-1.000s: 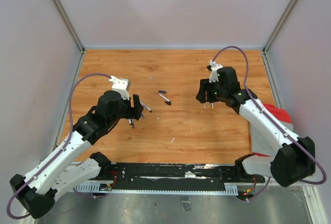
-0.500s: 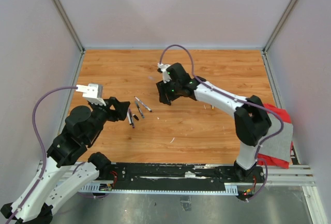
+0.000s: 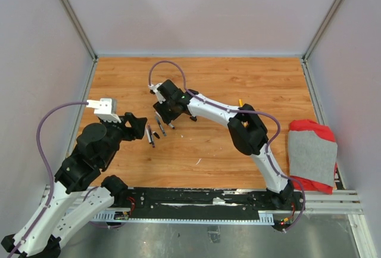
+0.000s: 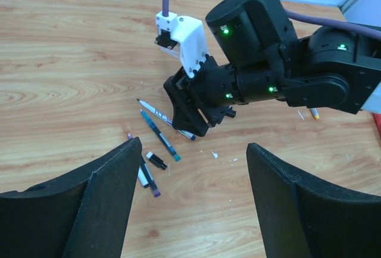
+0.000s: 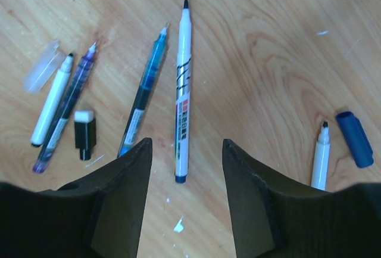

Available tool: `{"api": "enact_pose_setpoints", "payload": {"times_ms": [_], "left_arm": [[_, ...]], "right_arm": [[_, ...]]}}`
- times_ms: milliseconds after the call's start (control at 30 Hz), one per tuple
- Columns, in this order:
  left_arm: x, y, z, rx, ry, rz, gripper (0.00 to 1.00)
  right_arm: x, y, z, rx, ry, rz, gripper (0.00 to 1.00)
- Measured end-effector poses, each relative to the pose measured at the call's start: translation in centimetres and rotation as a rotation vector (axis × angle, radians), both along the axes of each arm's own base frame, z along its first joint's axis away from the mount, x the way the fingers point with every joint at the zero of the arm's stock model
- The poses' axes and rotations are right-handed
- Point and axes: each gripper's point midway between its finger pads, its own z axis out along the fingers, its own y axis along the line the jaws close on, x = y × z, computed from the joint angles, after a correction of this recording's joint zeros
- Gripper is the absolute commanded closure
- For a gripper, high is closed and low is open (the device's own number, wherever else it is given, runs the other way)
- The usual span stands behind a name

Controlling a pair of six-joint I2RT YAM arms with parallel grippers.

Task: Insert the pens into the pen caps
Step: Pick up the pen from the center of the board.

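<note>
Once rightward, right gripper (image 5: 186, 151) over pens (image 5: 183, 79)

A wooden tabletop (image 3: 238, 79) fills the middle of the overhead view, with pale walls (image 3: 196, 8) across the top. A grey and red cloth (image 3: 312, 151) lies at the right edge. A small white scrap (image 3: 198, 161) sits lower centre.

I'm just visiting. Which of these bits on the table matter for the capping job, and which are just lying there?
For the job: long white pen, teal pen, purple pen, short white pen, far-right white pen, dark blue cap, black-and-white cap, clear cap.
Just lying about: red and grey cloth, white scraps.
</note>
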Motion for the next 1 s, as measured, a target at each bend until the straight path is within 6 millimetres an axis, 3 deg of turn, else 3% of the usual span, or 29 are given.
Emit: {"api": "enact_pose_setpoints", "payload": {"times_ms": [200, 633, 1000], "left_arm": [[0.1, 0.0, -0.2, 0.005, 0.004, 0.004, 0.23], [0.2, 0.0, -0.6, 0.012, 0.014, 0.005, 0.23], [0.2, 0.0, -0.6, 0.013, 0.015, 0.006, 0.23]], "right_arm": [[0.8, -0.4, -1.6, -0.067, -0.022, 0.001, 0.50], [0.2, -0.6, -2.8, -0.117, -0.017, 0.031, 0.55], [-0.2, -0.9, -3.5, -0.178, -0.025, 0.025, 0.68]]}}
